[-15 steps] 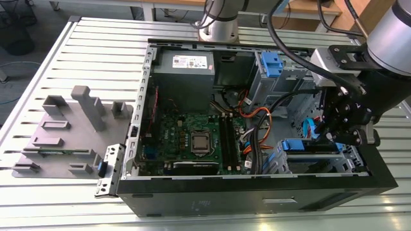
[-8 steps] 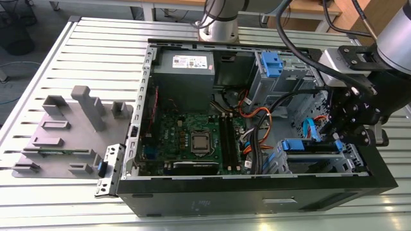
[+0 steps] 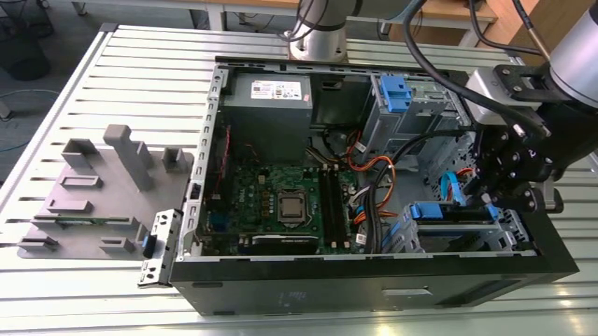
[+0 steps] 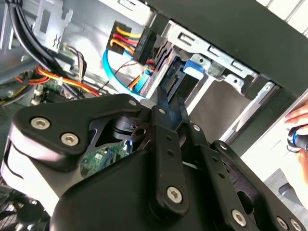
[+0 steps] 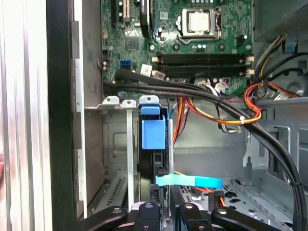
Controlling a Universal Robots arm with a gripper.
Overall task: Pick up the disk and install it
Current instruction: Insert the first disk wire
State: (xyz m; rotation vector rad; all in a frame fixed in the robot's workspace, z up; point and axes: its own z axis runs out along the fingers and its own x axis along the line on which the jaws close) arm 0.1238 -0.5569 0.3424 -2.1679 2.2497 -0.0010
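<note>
Scene: open computer case (image 3: 551, 262) lying on a slatted metal surface (image 3: 112, 77), motherboard (image 3: 280, 203) facing up, grey plastic fixture (image 3: 103, 189) sitting off to the exterior view's left.

Arm: gripper (image 3: 495, 199) is down inside the case, right over the drive cage (image 3: 509, 231) at the corner nearest the exterior view's right.

Disk: the disk (image 5: 154, 144) stands on edge in a cage slot, blue rail end (image 5: 153, 134) facing the camera in the first wrist view. Its long axis runs straight down into the slot, in line with the jaws.

Jaws: narrow, pinched on the edge of the disk (image 4: 168, 94) as far as I can tell; in the second wrist view the tips sit right on it.

Progress: looks mostly seated to me, can't tell if it's fully home.

Clutter: black cable bundle (image 5: 202, 91) and an orange wire loop (image 5: 250, 103) run just beside the slot, plus a blue data cable (image 4: 113, 72) close to the jaws.

Also: a person's hand (image 4: 298, 127) is just outside the case.
</note>
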